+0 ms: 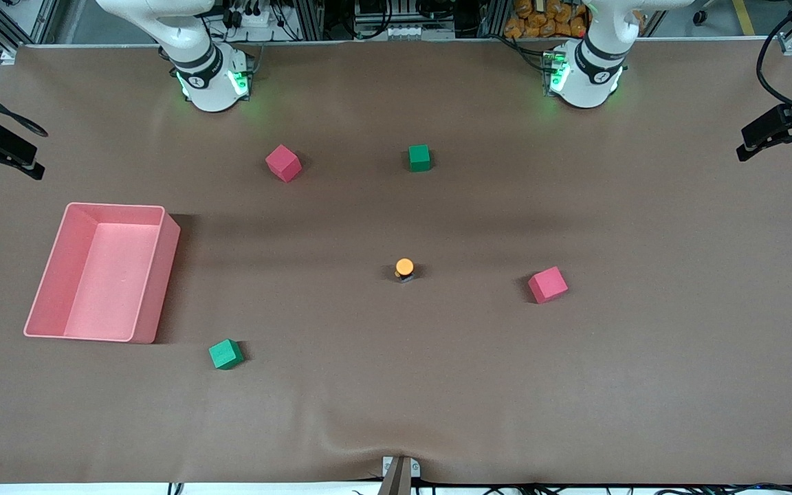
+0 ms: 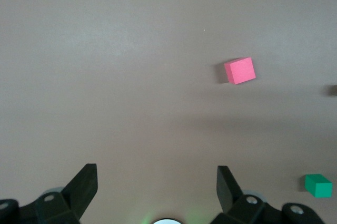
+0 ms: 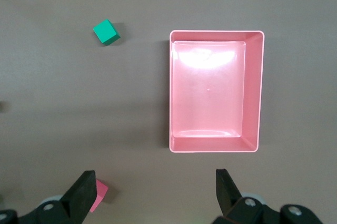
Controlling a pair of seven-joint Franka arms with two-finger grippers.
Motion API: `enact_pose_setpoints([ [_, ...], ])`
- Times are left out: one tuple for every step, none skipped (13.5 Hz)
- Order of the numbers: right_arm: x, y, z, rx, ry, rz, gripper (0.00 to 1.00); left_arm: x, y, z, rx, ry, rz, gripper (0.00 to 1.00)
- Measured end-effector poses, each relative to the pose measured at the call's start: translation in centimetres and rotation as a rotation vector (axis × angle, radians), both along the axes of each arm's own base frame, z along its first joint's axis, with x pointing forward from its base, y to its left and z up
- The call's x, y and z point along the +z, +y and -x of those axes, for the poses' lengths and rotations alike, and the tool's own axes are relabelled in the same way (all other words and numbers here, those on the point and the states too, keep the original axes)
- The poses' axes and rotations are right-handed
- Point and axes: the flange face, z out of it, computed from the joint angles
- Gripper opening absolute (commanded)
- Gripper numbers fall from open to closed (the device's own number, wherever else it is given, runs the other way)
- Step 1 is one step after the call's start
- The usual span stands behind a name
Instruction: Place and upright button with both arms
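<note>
The button (image 1: 404, 268) stands upright near the middle of the table, its round orange cap on top of its black body. Nothing touches it. Both white arms are drawn back at their green-lit bases, the right arm (image 1: 196, 62) and the left arm (image 1: 595, 62); their grippers are at the side edges of the front view. My left gripper (image 2: 158, 182) is open and empty, high over bare table. My right gripper (image 3: 155, 187) is open and empty, high over the table beside the pink bin (image 3: 253, 92).
A pink bin (image 1: 155, 275) sits toward the right arm's end. Red cubes (image 1: 283, 163) (image 1: 547, 284) and green cubes (image 1: 419, 157) (image 1: 225, 354) lie scattered around the button. The left wrist view shows a red cube (image 2: 240, 70) and a green cube (image 2: 318, 185).
</note>
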Motion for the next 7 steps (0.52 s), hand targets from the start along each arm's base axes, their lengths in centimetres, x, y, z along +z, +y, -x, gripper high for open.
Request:
enact_pose_setpoints([
  [0.04,0.00,0.00,0.000,-0.001,0.000,1.00,-0.01,-0.08,-0.01,-0.001,0.000,0.000,1.00],
  [0.05,0.00,0.00,0.000,-0.001,0.000,1.00,0.00,-0.21,-0.01,-0.004,0.000,0.000,1.00],
  [0.07,0.00,0.01,0.000,-0.001,0.000,1.00,0.00,-0.34,-0.01,-0.006,0.000,0.000,1.00],
  [0.07,0.00,0.01,0.000,-0.001,0.000,1.00,0.00,-0.43,-0.01,-0.008,0.000,0.000,1.00],
  [0.07,0.00,0.01,0.000,-0.001,0.000,1.00,0.01,-0.50,-0.01,-0.009,0.000,0.000,1.00],
  [0.07,-0.02,0.01,0.000,-0.001,0.000,1.00,0.02,-0.54,-0.01,-0.010,-0.001,0.001,1.00],
  [0.07,-0.03,0.01,-0.001,-0.001,0.000,1.00,0.04,-0.55,-0.01,-0.010,-0.001,0.001,1.00],
])
